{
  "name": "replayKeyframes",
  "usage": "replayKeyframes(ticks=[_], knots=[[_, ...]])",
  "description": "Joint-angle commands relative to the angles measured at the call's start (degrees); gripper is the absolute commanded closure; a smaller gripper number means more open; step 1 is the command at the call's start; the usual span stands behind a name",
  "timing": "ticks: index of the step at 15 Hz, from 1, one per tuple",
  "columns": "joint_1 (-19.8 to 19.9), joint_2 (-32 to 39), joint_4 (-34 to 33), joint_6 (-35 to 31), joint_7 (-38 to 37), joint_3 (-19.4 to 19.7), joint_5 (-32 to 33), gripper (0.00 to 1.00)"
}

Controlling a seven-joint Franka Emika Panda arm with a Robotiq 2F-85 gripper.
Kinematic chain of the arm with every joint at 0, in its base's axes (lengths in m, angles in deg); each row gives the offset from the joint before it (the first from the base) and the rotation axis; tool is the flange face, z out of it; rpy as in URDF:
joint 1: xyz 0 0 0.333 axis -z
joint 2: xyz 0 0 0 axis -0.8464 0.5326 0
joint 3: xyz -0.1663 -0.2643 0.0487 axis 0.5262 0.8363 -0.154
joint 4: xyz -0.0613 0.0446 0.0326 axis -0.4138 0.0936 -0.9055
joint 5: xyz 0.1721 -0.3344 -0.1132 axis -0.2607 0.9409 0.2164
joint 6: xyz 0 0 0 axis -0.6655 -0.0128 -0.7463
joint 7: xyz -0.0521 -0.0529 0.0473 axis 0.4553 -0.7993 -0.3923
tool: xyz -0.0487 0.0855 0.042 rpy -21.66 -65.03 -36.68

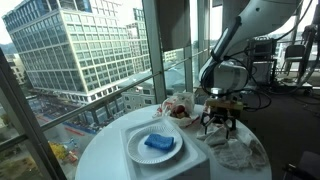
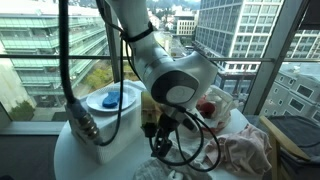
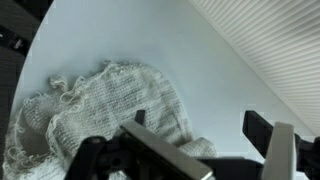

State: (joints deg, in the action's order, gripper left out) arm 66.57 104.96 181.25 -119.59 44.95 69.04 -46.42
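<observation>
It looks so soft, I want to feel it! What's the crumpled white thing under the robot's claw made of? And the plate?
The cloth looks like loosely knitted yarn, maybe cotton, matte: rows of stitches and frayed edges show. The plate seems to be white paper, with a ridged rim.

White arm (image 2: 150, 45), grey joint, black end effector (image 1: 218, 122) (black cables trailing).

A blue sponge (image 1: 159, 143) lies on a white plate (image 1: 135, 150) near a red-and-white bundle (image 1: 180, 106).
</observation>
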Motion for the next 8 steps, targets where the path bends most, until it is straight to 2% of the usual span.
replayKeyframes(ticks=[1,8], knots=[[-0.7,6.0,-7.2,3.2,-2.2,1.0,0.6,0.0],[-0.1,14.3,-15.9,5.8,-6.5,2.3,-0.1,0.0]])
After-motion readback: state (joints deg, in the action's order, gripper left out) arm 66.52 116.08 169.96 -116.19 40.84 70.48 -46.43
